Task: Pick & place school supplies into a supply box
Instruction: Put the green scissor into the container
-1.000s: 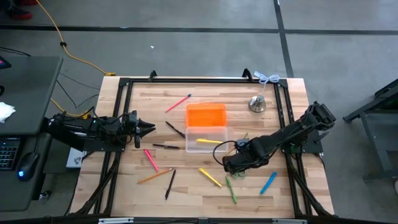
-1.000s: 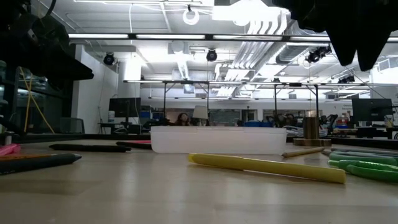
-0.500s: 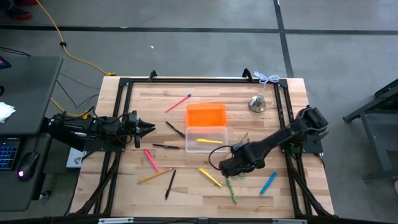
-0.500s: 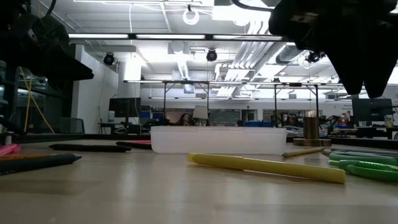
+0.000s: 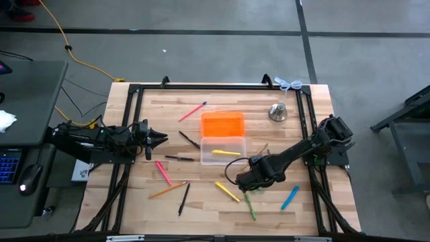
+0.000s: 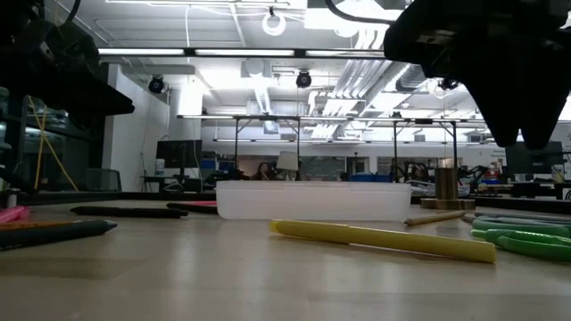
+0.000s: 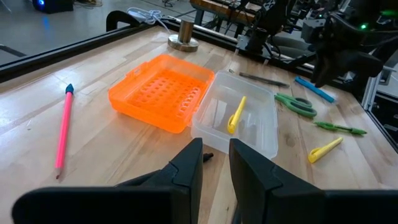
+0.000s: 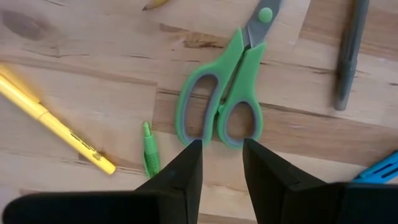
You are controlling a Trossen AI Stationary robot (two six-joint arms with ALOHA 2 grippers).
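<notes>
One piece is in so far: a yellow marker (image 7: pixel 236 114) lies on the floor of the clear supply box (image 5: pixel 223 150), whose orange lid (image 5: pixel 223 124) is folded back flat toward the top of the high view. Nothing else shows inside it, so I judge the job barely begun.

Left to collect, all loose on the wooden table (image 5: pixel 309 107): the pink pencil (image 5: pixel 192 111) above and left of the lid, two black pens (image 5: pixel 189 140) left of the box, a pink marker (image 5: pixel 162 172), an orange pencil (image 5: pixel 167 191) and another black pen (image 5: pixel 183 198) at lower left. A second yellow marker (image 5: pixel 227 191), a green pen (image 5: pixel 250 206) and a blue pen (image 5: pixel 289 197) lie at lower right.

My right gripper (image 8: pixel 219 158) hangs just over the green-handled scissors (image 8: pixel 225 99), low right of the box, fingers a narrow gap apart and holding nothing, lined up with the two handle loops. My left gripper (image 7: pixel 214 171) waits at the table's left edge, fingers also narrowly parted and empty, pointing toward the box.

The silver bell (image 5: pixel 277 112) at upper right is not mine to pack.
</notes>
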